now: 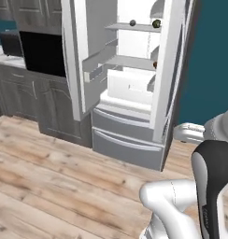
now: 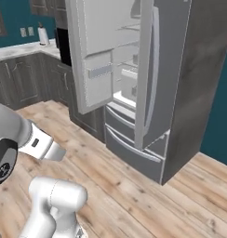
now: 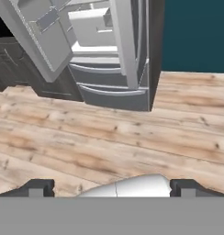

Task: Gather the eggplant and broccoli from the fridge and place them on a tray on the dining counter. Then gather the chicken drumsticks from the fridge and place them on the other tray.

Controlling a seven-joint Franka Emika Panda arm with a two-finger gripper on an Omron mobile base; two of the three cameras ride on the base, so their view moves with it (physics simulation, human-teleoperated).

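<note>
Two fridge doors stand open; claw spread wide, holding nothing. Small dark items on the top shelf look light, probably smooth — grip mid-body.

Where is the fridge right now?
The fridge stands ahead across the wooden floor, both upper doors open, beside the dark cabinets on its left in the left base view.

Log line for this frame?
phase: facing fridge | doors: open | end effector: open, empty, over floor | shelf items: untouched
</note>
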